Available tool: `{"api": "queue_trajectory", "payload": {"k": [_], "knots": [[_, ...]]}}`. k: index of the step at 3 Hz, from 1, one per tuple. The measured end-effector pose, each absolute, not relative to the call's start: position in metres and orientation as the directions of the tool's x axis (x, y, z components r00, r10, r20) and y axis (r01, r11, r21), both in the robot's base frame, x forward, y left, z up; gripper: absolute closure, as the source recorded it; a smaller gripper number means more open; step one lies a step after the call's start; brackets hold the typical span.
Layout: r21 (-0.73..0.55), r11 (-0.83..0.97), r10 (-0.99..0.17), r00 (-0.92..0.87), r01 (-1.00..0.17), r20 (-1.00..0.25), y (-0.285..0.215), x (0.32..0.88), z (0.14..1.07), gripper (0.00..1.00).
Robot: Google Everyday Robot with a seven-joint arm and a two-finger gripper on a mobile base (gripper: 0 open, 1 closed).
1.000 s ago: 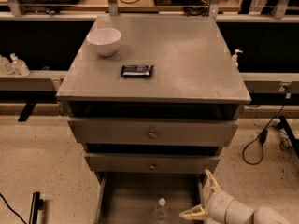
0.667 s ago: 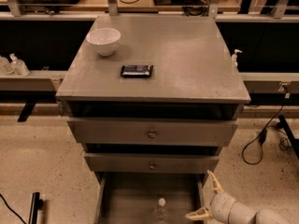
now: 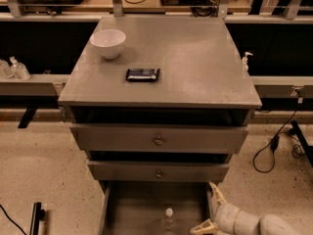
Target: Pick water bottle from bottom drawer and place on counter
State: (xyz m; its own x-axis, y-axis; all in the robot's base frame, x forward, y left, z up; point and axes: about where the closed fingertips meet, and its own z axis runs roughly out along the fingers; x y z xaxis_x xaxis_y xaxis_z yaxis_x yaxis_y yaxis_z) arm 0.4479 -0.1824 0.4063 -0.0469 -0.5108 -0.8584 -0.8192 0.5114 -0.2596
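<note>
Compared with one second ago, almost nothing changes. The pale two-finger gripper [image 3: 201, 207] stays at the right side of the open grey bottom drawer [image 3: 132, 210], and its lower finger sits only a little lower in the picture. The small clear plastic water bottle with a white cap [image 3: 168, 219], the white round bowl [image 3: 108, 43] and the flat dark packet [image 3: 143, 74] are in the same places as before.

The gripper's two fingers are spread wide apart and hold nothing. One points up along the drawer's right wall, and the other points left toward the bottle without touching it.

The broad grey counter [image 3: 195, 58] carries the bowl at its back left, with the packet nearer the front. Under it are two wider grey drawers with round knobs [image 3: 159, 140], both slightly pulled out. The floor is a light speckled surface [image 3: 39, 180]; a black cable [image 3: 266, 155] lies on it at the right. Behind the cabinet runs a long wooden bench [image 3: 146, 1].

The water bottle stands on the floor of the bottom drawer, near the middle. Its long axis is upright, with the cap pointing up.
</note>
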Motion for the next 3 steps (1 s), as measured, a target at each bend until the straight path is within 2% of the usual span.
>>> {"api": "queue_trajectory", "payload": {"k": [1, 3], "knots": [[-0.175, 0.388, -0.476, -0.034, -0.905, -0.879, -0.141, 0.435, 0.356, 0.00], [-0.146, 0.311, -0.424, 0.000, -0.939, -0.906, -0.110, 0.428, 0.303, 0.00]]}}
